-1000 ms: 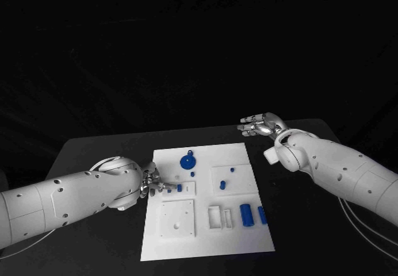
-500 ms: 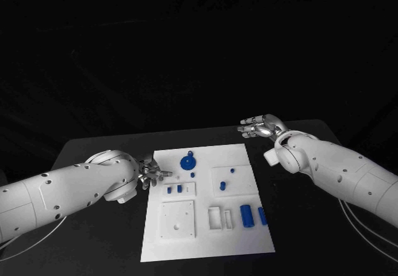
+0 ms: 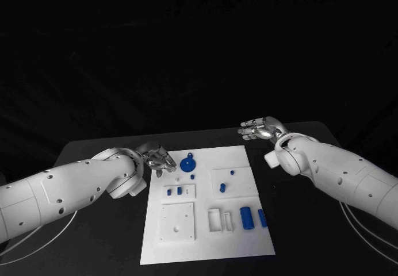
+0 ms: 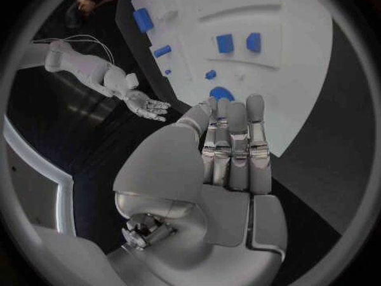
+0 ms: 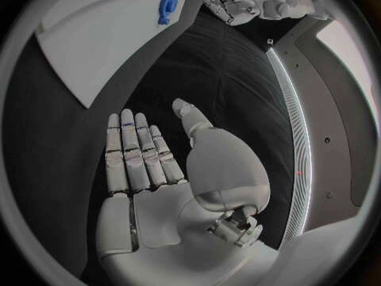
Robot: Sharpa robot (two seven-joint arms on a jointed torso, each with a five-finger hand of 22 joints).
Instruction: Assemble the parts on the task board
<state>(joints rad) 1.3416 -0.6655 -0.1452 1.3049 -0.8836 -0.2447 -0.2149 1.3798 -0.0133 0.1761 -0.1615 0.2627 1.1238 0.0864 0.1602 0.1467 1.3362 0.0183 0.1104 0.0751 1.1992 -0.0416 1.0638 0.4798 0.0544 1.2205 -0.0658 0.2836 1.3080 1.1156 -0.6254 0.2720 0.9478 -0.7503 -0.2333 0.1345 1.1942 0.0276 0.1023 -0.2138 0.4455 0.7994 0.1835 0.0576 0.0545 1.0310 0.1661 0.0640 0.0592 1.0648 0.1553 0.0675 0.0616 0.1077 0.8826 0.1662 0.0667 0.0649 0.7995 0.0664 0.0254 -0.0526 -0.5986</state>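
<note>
The white task board (image 3: 207, 230) lies mid-table. On it are a round blue disc with a knob (image 3: 188, 164), two small blue blocks (image 3: 174, 191), a blue peg (image 3: 222, 186) and two blue cylinders (image 3: 251, 216). My left hand (image 3: 156, 156) hovers at the board's far left corner, just beside the disc, with straight fingers and nothing in it. The left wrist view shows that hand (image 4: 230, 146) with the disc (image 4: 221, 94) just past its fingertips (image 4: 254, 105). My right hand (image 3: 259, 129) hangs beyond the far right corner, flat and empty (image 5: 147, 165).
The black table (image 3: 91, 149) surrounds the board on all sides. White recessed blocks (image 3: 178, 218) and slots (image 3: 219, 217) occupy the board's near half. In the right wrist view the board's corner (image 5: 103, 38) and my left hand (image 5: 234, 3) lie ahead.
My left hand has moved away from the two small blue blocks at the board's left edge to the far left corner beside the disc. The right hand has barely moved.
</note>
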